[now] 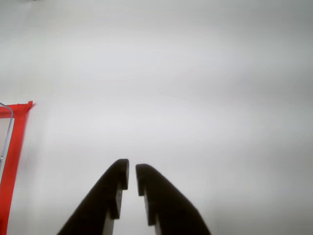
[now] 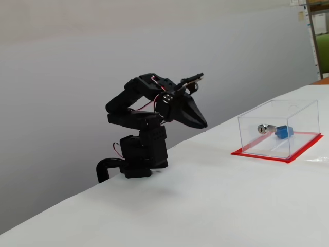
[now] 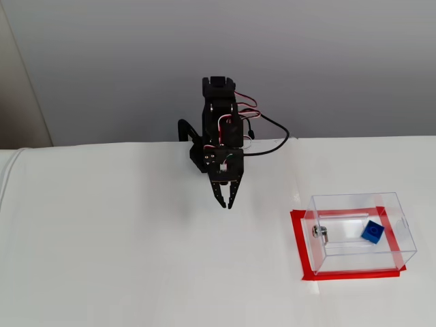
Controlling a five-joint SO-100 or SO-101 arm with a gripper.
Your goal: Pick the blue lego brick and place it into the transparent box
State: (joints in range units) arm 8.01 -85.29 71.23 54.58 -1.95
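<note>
**Blue brick sitting inside the clear box, arm folded back with nothing in its grip**

A small bright blue lego brick (image 3: 372,231) is lying inside the transparent box (image 3: 359,204), toward the right side as a fixed view from above shows it. It is a cube-like piece of plastic, far smaller than the box around it. Just beside it, to the left, a small silver metal cylinder (image 3: 320,234) is resting in the same box (the two are near each other but look apart). In a fixed view from the side, the brick (image 2: 284,131) is showing clearly through the see-through walls of the box (image 2: 300,110).

The box is standing on a flat red base (image 3: 298,245), on a white table (image 3: 122,259).

The black arm is sitting well apart from the box, folded over its own base. Its gripper (image 3: 226,202) is pointing down toward the table. In the wrist view the gripper (image 1: 132,174) is nearly closed, only a narrow slit showing between its two dark fingers (image 1: 110,188), and it is holding nothing. A corner of the red base (image 1: 17,132) is peeking in at the left edge of that view.
</note>
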